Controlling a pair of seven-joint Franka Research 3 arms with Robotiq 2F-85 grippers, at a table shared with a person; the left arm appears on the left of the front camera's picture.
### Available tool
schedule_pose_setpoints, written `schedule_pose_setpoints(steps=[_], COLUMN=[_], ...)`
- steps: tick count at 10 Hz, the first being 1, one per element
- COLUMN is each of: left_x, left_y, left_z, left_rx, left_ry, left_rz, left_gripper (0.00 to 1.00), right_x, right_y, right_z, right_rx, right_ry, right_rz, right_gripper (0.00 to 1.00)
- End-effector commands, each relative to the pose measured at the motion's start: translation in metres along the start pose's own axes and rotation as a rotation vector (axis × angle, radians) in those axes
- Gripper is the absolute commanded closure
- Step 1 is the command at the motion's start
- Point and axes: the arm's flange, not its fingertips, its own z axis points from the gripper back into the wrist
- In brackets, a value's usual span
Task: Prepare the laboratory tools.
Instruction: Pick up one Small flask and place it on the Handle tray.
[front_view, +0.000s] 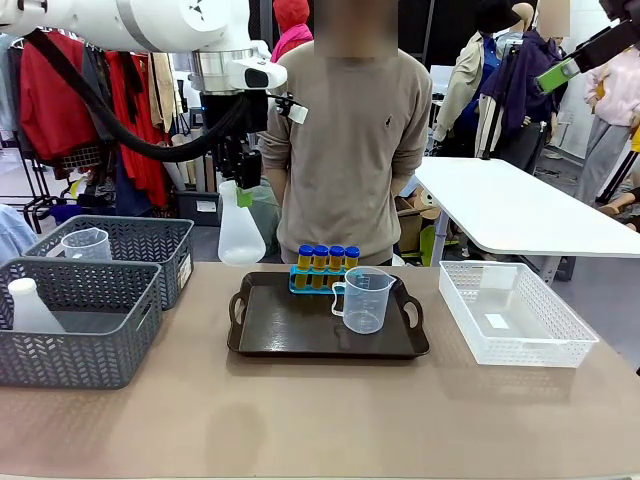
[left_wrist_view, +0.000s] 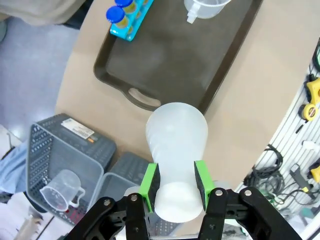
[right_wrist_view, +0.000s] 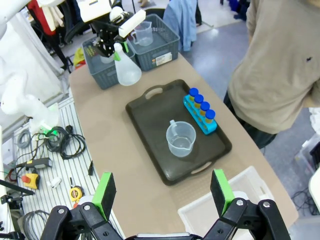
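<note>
A tan desk (front_view: 300, 410) in a cluttered room with clothing racks carries a black tray (front_view: 300, 335) holding a blue rack (front_view: 310, 283) of blue-capped tubes (front_view: 321, 256) and a clear beaker (front_view: 366, 298). The left tool (left_wrist_view: 176, 184) grips a white conical flask (front_view: 241, 232) by its neck, raised above the desk's far left. The right wrist view shows the right tool (right_wrist_view: 164, 192), fingers spread wide and empty, high above the desk.
</note>
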Motion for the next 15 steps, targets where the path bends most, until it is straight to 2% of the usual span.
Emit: schedule_pose_setpoints(steps=[1, 4, 6, 8, 11, 15], left_x=[0.033, 0.089, 0.111, 0.121, 0.129, 0.126], left_y=[0.012, 0.03, 0.038, 0.047, 0.06, 0.06], left_z=[-0.031, -0.083, -0.108, -0.126, -0.145, -0.161], left_rx=[-0.015, -0.041, -0.056, -0.044, -0.114, -0.132], left_ry=[0.027, 0.078, 0.071, 0.088, 0.077, 0.075], left_rz=[-0.133, -0.248, -0.278, -0.257, -0.278, -0.26], left_gripper=[1.0, 1.0, 1.0, 1.0, 1.0, 1.0], right_x=[0.002, 0.002, 0.002, 0.002, 0.002, 0.002], right_y=[0.002, 0.002, 0.002, 0.002, 0.002, 0.002], right_z=[0.0, 0.0, 0.0, 0.0, 0.0, 0.0], right_rx=[0.005, 0.005, 0.005, 0.005, 0.005, 0.005], right_ry=[-0.01, -0.01, -0.01, -0.01, -0.01, -0.01], right_rz=[-0.002, -0.002, -0.002, -0.002, -0.002, -0.002], right_gripper=[0.0, 0.0, 0.0, 0.0, 0.0, 0.0])
